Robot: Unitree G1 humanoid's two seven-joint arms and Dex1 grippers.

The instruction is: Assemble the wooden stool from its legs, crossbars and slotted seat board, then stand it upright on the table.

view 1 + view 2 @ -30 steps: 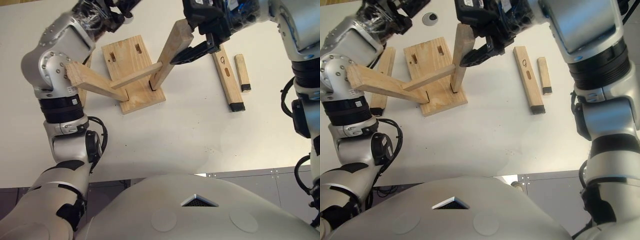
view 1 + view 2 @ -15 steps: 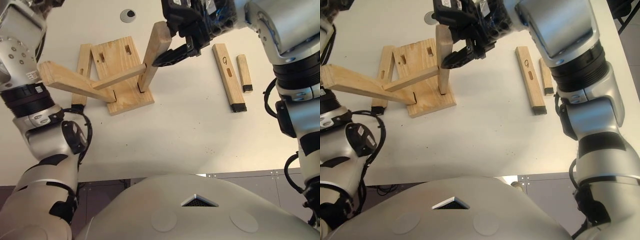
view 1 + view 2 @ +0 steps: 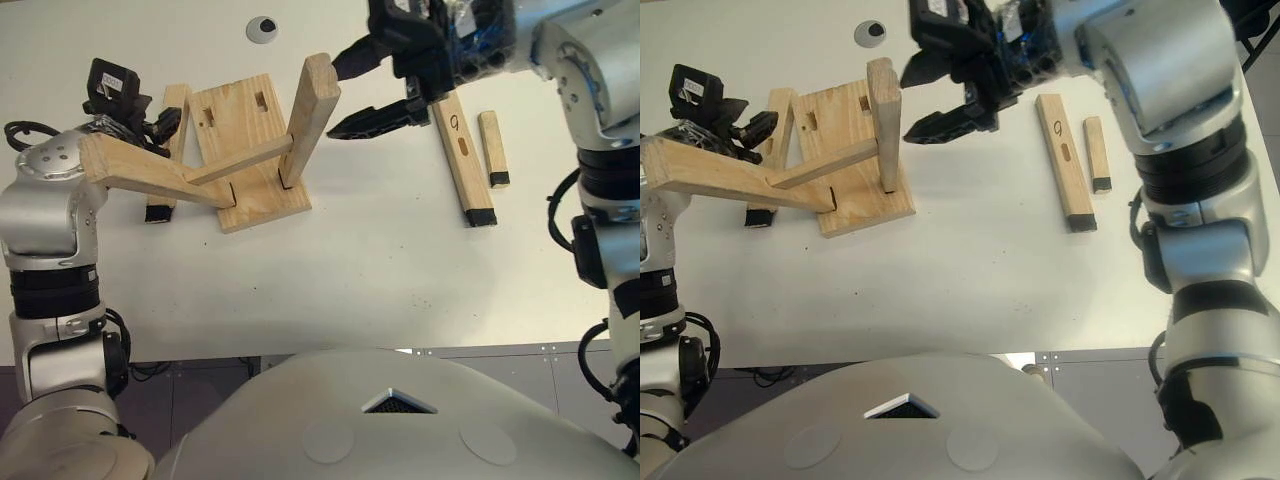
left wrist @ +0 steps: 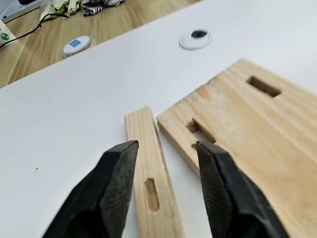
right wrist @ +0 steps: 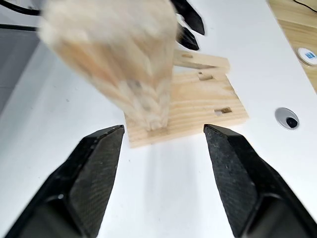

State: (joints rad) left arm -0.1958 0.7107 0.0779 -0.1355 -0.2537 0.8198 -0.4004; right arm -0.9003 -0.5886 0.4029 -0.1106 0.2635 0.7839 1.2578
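The slotted seat board (image 3: 262,118) lies flat on the white table. Two legs stand in its slots: one upright (image 3: 308,118), one leaning far out to the left (image 3: 135,170). A crossbar (image 3: 245,158) joins them. My right gripper (image 3: 907,106) is open just right of the upright leg's top, its fingers apart from the wood (image 5: 119,54). My left gripper (image 4: 167,145) hangs open and empty over a loose leg (image 4: 151,163) that lies flat along the board's left edge.
A second loose leg (image 3: 462,155) and a short crossbar (image 3: 490,148), both black-tipped, lie right of the board. A round cable grommet (image 3: 264,28) sits at the back. The table's front edge (image 3: 330,350) runs close to me, with bare surface ahead of it.
My right gripper has opened, let go of the upright leg and drawn back to the right. The left arm has swung down, bringing its gripper over the loose leg left of the board.
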